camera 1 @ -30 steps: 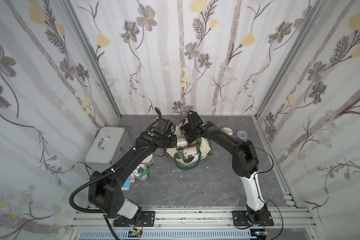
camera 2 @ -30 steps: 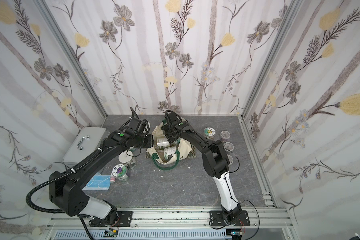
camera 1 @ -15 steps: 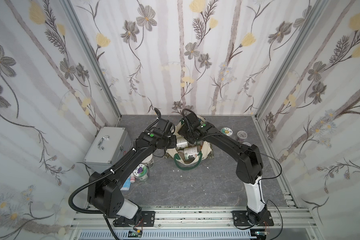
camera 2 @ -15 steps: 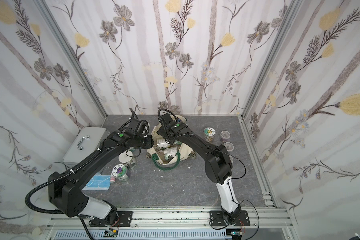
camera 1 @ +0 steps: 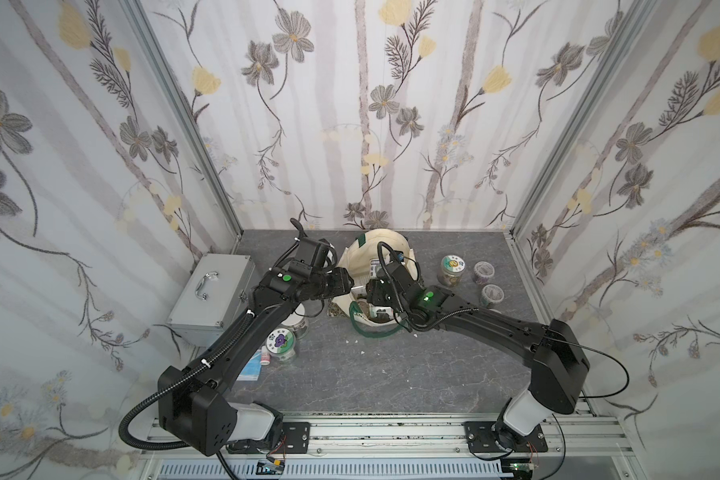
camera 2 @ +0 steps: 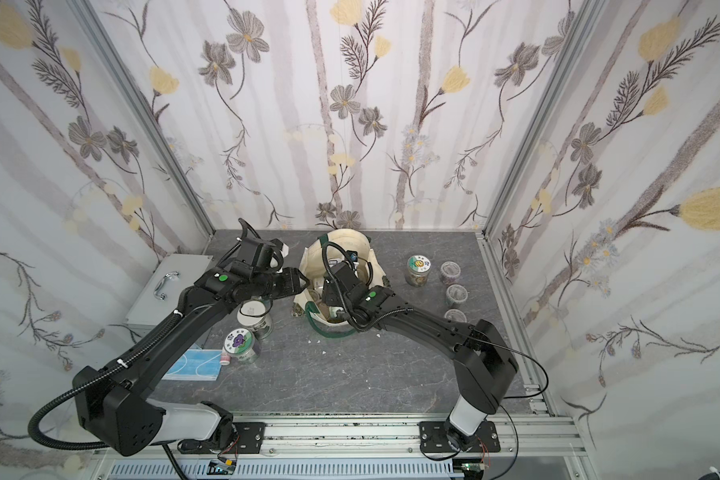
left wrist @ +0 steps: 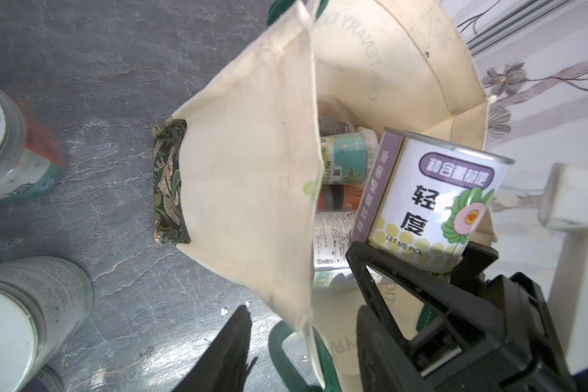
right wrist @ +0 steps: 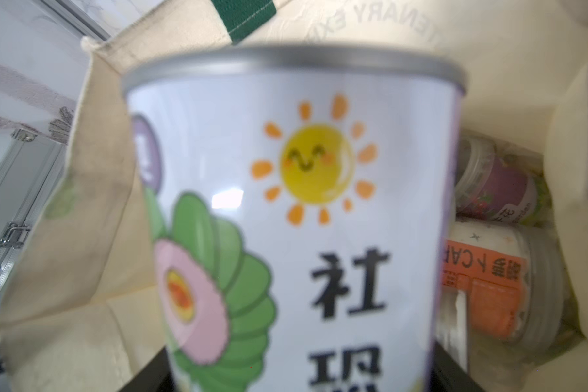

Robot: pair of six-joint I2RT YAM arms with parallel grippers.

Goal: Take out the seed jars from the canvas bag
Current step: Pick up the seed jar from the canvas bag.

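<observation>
Task part done: right gripper (left wrist: 414,261) clenched on a flower-labelled seed jar (left wrist: 431,203) held over the mouth of the canvas bag (left wrist: 252,169), left gripper (camera 1: 345,286) parted and empty beside the rim, at least six jars (camera 1: 452,270) standing out on the grey table (camera 1: 391,374), several more jars (right wrist: 482,281) lying inside.

Cream canvas bag (left wrist: 245,169), mouth open, holds several labelled seed jars (left wrist: 343,163).
</observation>
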